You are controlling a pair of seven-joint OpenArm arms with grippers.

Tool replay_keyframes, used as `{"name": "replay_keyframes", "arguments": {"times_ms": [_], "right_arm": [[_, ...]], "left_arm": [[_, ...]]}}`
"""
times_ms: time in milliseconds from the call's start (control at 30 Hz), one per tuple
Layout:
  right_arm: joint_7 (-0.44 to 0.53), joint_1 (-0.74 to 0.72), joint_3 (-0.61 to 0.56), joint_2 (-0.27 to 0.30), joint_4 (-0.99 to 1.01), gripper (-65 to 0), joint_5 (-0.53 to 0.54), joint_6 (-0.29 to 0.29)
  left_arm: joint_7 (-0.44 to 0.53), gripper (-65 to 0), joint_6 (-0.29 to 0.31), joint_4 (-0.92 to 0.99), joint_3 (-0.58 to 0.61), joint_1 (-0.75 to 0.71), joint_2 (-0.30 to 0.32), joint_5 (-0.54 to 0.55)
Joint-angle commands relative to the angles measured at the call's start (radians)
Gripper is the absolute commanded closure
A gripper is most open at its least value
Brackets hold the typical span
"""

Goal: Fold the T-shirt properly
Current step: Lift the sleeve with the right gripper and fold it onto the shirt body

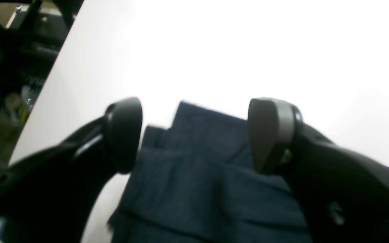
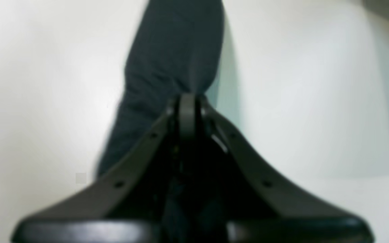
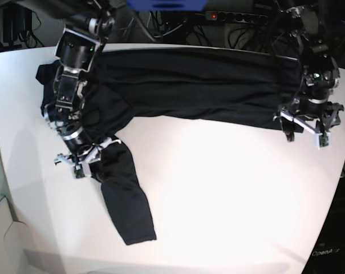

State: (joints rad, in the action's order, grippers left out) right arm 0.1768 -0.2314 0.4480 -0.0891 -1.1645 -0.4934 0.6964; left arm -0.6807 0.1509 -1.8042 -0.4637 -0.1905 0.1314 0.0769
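T-shirt [image 3: 189, 85] first: it is the biggest thing here, a long dark shirt spread across the far side of the white bench [image 3: 229, 194]. Its body lies flat and wide from one arm to the other. One long sleeve [image 3: 126, 200] hangs down toward the near edge, on the left of the base view. The cloth looks thin, soft and light, so I think it will bend and slide easily and will not keep its shape when lifted. It may also droop or bunch up if only one spot is held.

Good places to hold it seem to be the edges, such as the hem corners or the sleeve end, not the middle.

Next come the two arms. The right end effector [image 2: 187, 101] has its fingers pressed together, and it seems to be pinching the top of the sleeve. The left end effector [image 1: 194, 135] is spread wide, with nothing between its fingers, hanging over the shirt's folded edge.
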Motion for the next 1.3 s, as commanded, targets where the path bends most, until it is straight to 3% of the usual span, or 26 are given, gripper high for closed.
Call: {"name": "replay_keyframes", "arguments": {"times_ms": [0, 67, 167, 567, 833, 1067, 1267], "right_arm": [[0.028, 0.002, -0.004, -0.021, -0.067, 0.0, 0.020, 0.002], [0.030, 0.065, -0.005, -0.068, -0.167, 0.0, 0.020, 0.002], [0.026, 0.169, -0.038, -0.068, -0.300, 0.0, 0.022, 0.002], [-0.006, 0.541, -0.552, -0.068, -0.507, 0.0, 0.069, 0.002], [-0.082, 0.594, -0.748, -0.068, -0.507, 0.0, 0.069, -0.011], [-0.089, 0.633, -0.852, -0.068, -0.506, 0.0, 0.069, -0.076], [-0.124, 0.651, -0.886, -0.068, -0.504, 0.0, 0.071, -0.082]], "left_arm": [[0.022, -47.1, -0.012, -0.026, -0.005, 0.009, 0.014, -0.001], [-0.007, -47.1, -0.012, -0.032, -0.005, 0.009, 0.017, -0.001], [-0.037, -47.1, -0.012, -0.038, -0.014, 0.009, 0.041, -0.001], [-0.041, -47.1, -0.010, -0.035, -0.033, 0.016, 0.052, -0.001], [-0.041, -47.1, -0.010, -0.036, -0.036, 0.019, 0.052, -0.001], [-0.041, -47.1, -0.010, -0.030, -0.037, 0.015, 0.052, -0.001], [-0.041, -47.1, -0.010, -0.030, -0.037, 0.013, 0.052, -0.001]]}}
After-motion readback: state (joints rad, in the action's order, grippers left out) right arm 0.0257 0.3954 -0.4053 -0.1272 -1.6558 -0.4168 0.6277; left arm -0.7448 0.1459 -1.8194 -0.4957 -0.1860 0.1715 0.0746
